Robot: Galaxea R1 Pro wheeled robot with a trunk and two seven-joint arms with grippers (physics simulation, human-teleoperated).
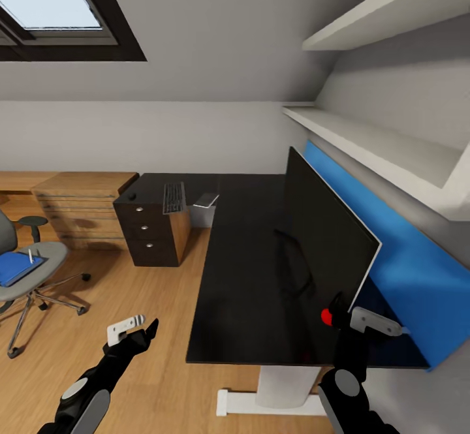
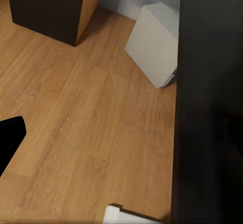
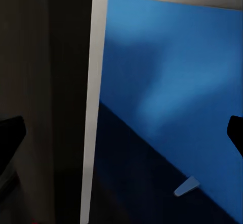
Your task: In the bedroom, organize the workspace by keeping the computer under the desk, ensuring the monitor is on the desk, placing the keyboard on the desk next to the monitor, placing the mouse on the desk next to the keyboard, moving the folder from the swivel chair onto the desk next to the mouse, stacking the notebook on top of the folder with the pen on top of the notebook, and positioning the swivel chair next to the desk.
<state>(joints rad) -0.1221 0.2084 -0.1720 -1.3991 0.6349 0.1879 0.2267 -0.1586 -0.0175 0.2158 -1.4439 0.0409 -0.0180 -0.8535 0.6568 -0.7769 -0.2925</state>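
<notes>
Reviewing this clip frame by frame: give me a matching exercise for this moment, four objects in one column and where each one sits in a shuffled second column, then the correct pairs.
Things:
1. monitor
2. keyboard
3. folder
4. computer

Places:
A. on the seat of the swivel chair
B. on the floor by the desk's edge
C. standing on the black desk
D. on top of the dark drawer cabinet

Pairs: 1-C, 2-D, 3-A, 4-B

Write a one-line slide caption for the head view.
Large black flat monitor stands on black L-shaped desk; blue folder lies on grey swivel chair.
</notes>
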